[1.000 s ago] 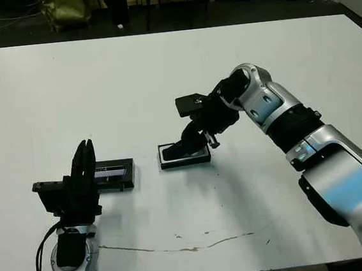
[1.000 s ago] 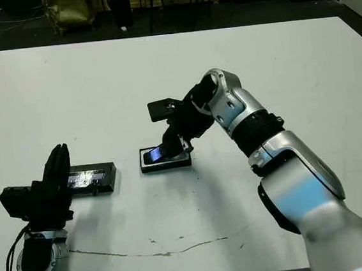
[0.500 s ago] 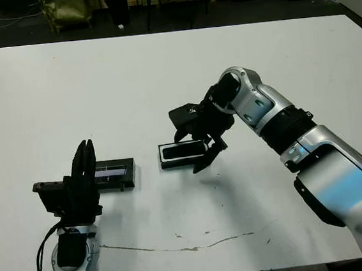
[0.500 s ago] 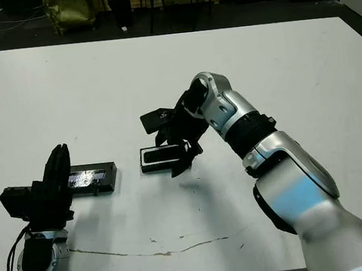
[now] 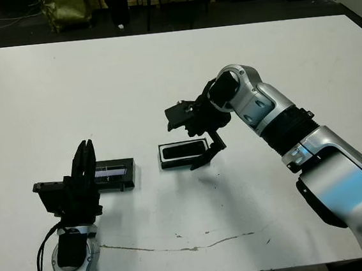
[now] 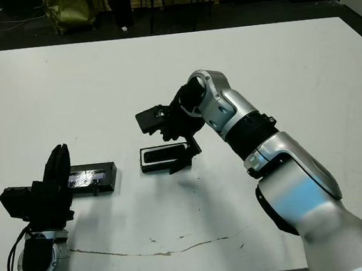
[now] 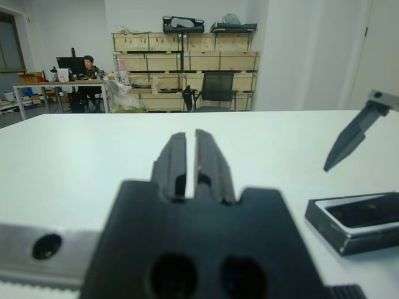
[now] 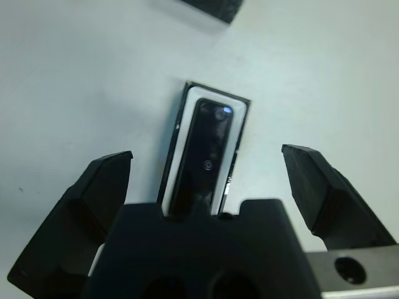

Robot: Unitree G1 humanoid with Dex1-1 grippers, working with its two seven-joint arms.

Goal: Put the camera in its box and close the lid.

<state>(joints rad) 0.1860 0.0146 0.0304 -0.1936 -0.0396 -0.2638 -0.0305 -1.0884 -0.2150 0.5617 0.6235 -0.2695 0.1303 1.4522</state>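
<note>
The camera lies flat inside the box, a shallow black tray with a white lining, near the table's middle. My right gripper hovers just above the box's right end, open, with nothing between its fingers. In the right wrist view the camera sits straight in the lining between the spread fingers. The lid, flat and black with a glossy strip, rests on the table to the left of the box. My left gripper points forward, about level, beside the lid, shut and empty.
The white table carries a thin brownish crack line near its front edge. A person sits at a desk far beyond the table, with shelves and a chair in the background.
The right gripper has let go of the camera and opened. The camera, tilted a second ago, now lies flat in the box. The gripper has shifted only a little. The left arm is still.
</note>
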